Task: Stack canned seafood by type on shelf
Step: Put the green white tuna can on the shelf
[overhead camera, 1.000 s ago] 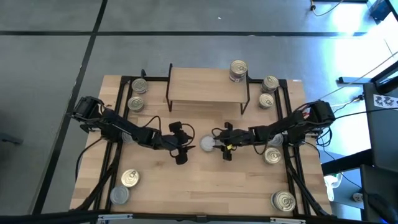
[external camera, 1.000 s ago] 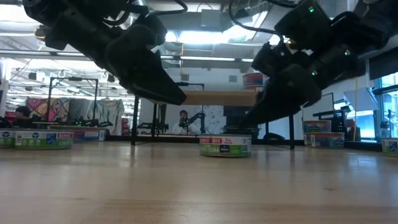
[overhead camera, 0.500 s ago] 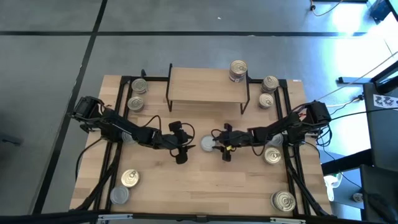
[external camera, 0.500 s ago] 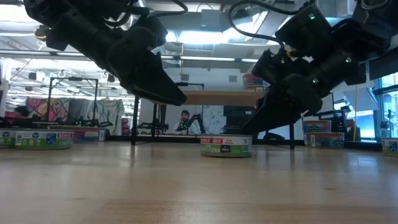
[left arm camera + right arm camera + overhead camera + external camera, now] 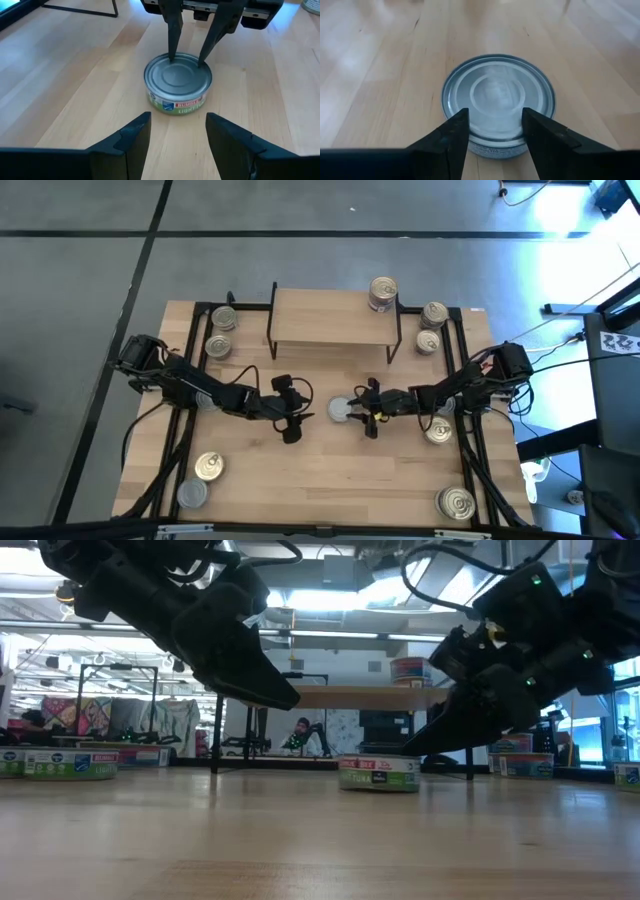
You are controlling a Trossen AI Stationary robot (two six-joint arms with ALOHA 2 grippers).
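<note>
Sitting mid-frame on the surface, the tin [image 5: 341, 409] touches the right end effector's [image 5: 352, 409] parted tips; left end effector [image 5: 306, 416] parted.

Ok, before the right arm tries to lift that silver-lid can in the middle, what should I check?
1. Right gripper around the can: not ok, its fingertips sit on the lid, not around the sides.
2. Can upright, flat on the table: ok.
3. Left gripper clear of the can: ok, open and short of it.
4. Room on the shelf: ok, only its right end holds stacked cans.
5. Which type is stacked there: cannot tell.
</note>
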